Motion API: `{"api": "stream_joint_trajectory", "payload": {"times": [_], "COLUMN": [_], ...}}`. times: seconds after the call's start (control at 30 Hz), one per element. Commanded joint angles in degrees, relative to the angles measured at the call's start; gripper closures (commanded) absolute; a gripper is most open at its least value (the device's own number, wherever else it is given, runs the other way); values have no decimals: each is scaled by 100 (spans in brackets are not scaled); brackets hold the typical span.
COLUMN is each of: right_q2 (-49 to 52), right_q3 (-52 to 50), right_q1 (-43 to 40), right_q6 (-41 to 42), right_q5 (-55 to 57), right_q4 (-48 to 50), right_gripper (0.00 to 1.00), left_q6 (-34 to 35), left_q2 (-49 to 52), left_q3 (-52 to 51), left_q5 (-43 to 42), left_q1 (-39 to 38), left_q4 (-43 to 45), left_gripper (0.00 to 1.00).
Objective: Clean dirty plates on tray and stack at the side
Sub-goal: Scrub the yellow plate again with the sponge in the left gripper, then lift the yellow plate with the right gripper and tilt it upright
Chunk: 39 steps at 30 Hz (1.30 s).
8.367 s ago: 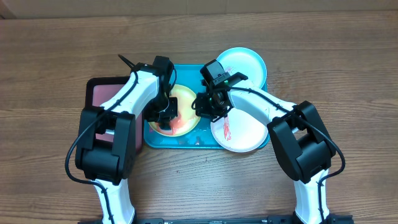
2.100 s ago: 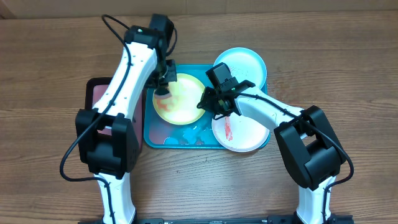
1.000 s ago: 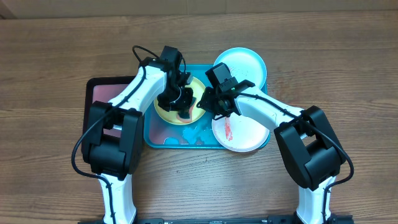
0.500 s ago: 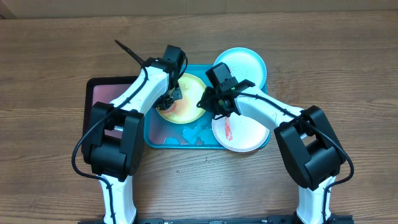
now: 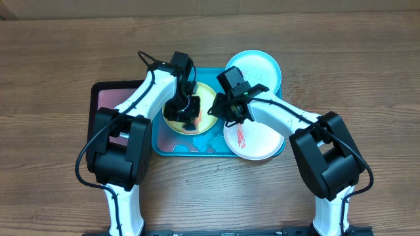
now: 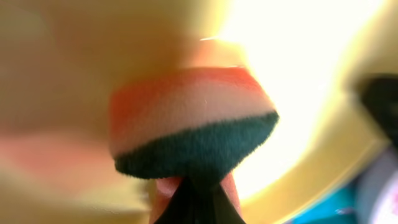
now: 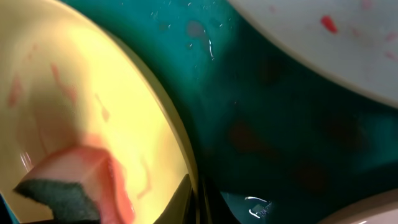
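nearest the robot, the white plate [image 5: 257, 141] is found over the near right corner of the teal tray [image 5: 159, 143], with a red smear across it. water drops are seen on the tray floor along the near edge. further in, the yellow-green plate [image 5: 205, 98] is set in the tray's left half. its right rim is pinched between the closed fingers of the right gripper [image 5: 218, 109]. a sponge [image 6: 193, 124], orange over a dark green layer, is clamped in the left gripper [image 5: 187, 117] and pressed onto the plate's faintly red-streaked face. farthest off, the light blue plate [image 5: 257, 65] is laid over the tray's far right corner. a black-rimmed tray [image 5: 105, 98] with pink inside is placed just beside the teal one, on the left.
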State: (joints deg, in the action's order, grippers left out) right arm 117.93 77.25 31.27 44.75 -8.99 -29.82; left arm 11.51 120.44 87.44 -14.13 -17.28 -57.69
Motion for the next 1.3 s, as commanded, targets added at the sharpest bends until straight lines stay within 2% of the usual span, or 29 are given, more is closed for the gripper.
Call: {"api": "stream_joint_trajectory", "payload": {"times": [0.0,0.1,0.2,0.37,0.5,0.6,0.83,1.13,1.27], "right_q2": [72,72,72,72,46,-68,-592,-1043,-1067], "right_q3": [22,22,22,24,168,470,1290,1357,1357], "right_q1": [-17,-17,-17,-15,-15,-13,245,992,1497], "right_q6": [37,15,-13,-245,-514,-748,-1226,-1191,-1029], "right_q5": [142,133,125,149,166,485,2282,4962,6520], "right_q4": [-48,-74,-140,-199,-273,-629,-1803,-2675,-3117], "right_gripper": [96,96,96,96,96,97,96,96,96], "left_q6": [-369,133,546,944,1191,1191,1379,1598,1600], "left_q2": [20,20,20,20,20,20,20,20,20], "left_q3": [-61,-26,264,1368,2114,2249,2124,2105,2103], "left_q5": [-743,-308,431,1196,1309,1314,1648,1650,1650], "left_q1": [-37,26,116,323,496,533,562,616,616], "left_q4": [343,778,815,111,-387,-516,-544,-509,-509], "left_gripper": [96,96,96,96,96,96,96,96,96]}}
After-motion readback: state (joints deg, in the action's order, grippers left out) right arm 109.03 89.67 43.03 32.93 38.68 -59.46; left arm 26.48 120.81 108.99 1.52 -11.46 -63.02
